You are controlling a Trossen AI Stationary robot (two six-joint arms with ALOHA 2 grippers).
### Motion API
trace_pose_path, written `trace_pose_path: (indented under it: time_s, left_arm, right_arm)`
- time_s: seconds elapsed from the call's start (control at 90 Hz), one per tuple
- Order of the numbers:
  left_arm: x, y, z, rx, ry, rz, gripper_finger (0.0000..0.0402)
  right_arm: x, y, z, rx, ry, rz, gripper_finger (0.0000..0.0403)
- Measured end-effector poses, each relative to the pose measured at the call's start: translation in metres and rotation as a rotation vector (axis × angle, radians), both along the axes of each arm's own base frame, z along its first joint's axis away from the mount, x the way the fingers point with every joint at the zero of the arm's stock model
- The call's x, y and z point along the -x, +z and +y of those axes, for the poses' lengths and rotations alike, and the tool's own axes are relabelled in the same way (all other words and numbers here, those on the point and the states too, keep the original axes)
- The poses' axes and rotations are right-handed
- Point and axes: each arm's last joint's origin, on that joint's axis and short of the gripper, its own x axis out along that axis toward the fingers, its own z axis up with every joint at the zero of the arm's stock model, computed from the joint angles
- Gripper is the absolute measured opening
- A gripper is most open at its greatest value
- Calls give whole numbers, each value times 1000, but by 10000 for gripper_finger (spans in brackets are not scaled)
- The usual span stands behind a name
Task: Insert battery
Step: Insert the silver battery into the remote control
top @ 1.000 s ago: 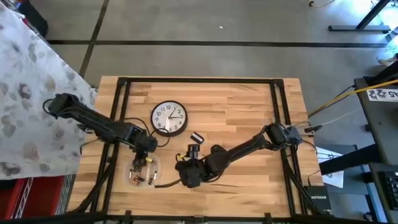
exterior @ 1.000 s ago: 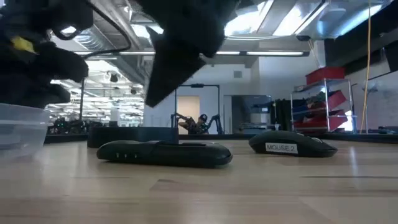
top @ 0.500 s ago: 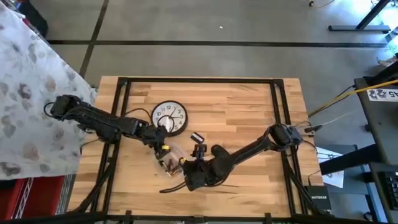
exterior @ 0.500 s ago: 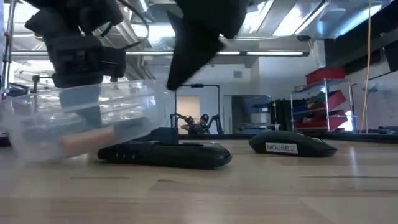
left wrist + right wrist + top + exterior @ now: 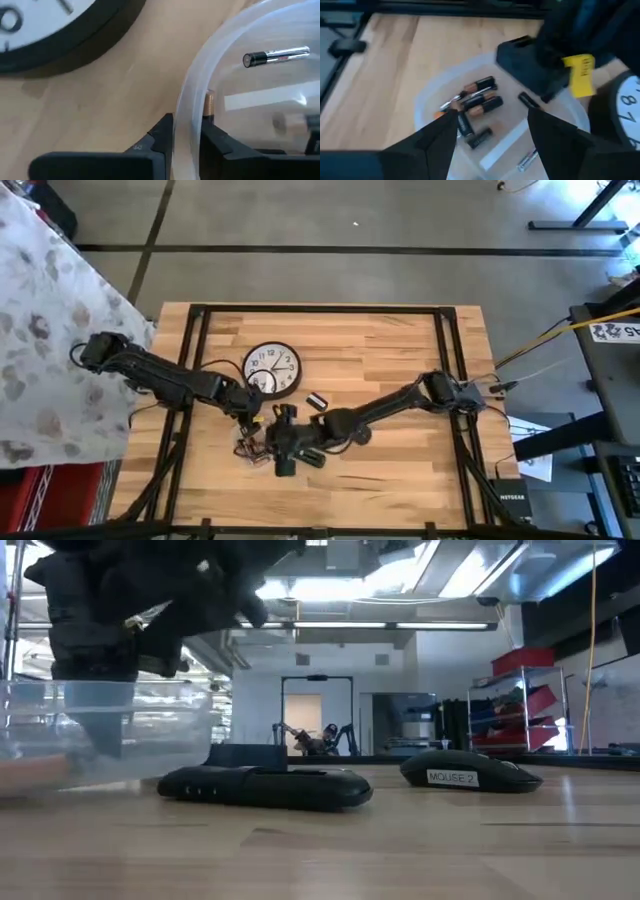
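Two grippers: meet at eight o'clock on the table [image 5: 400, 340].
Left gripper [image 5: 252, 418]: fingers pinch the tub [image 5: 192, 115] rim.
Batteries [image 5: 477, 102]: loose in tub; small, stiff, likely slick; grip mid-body.
Right gripper [image 5: 492, 127]: spread wide, empty, above tub.
Clock [image 5: 272, 370]: twelve o'clock of tub.

Robotics lab or workshop

Fluorescent ceiling lights [image 5: 420, 575], exposed ducting, red storage shelving [image 5: 522, 690] (far right) and another robot arm [image 5: 305, 738] beyond the wooden workbench [image 5: 400, 350].
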Motion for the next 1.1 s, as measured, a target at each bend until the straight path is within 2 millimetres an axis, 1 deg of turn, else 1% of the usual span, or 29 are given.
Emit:
trace_pose_path:
  time_s: [0.144, 0.222, 0.367, 0.422, 0.478, 0.533, 0.633, 0.811, 0.978, 1.1]
  left_arm:
    - [2, -1, 0, 4, 27, 20, 48]
    - [2, -1, 0, 18, 72, 18, 52]
    - [1, -1, 0, 31, 105, 10, 53]
    - [1, -1, 0, 33, 105, 5, 53]
    - [1, -1, 0, 33, 102, 4, 53]
    - [1, -1, 0, 31, 97, 4, 53]
    - [2, -1, -1, 30, 95, 16, 53]
    - [2, -1, -3, 31, 101, 17, 52]
    - [-2, 0, -7, 46, 91, -33, 53]
    - [-3, 3, -6, 17, 77, -63, 53]
  right_arm:
    - [0, -13, -13, -23, -61, 84, 202]
    - [0, -14, -18, -41, -78, 104, 189]
    - [0, -14, -21, -48, -59, 122, 171]
    - [-2, -19, -21, -58, -46, 124, 167]
    - [-3, -23, -22, -66, -38, 132, 165]
    - [-5, -34, -22, -66, -35, 149, 163]
    - [-9, -48, -25, -55, -61, 157, 163]
    - [-13, -56, -41, -67, -141, 172, 163]
    - [-13, -59, -54, -88, -110, 210, 163]
    - [-12, -60, -57, -69, -87, 234, 163]
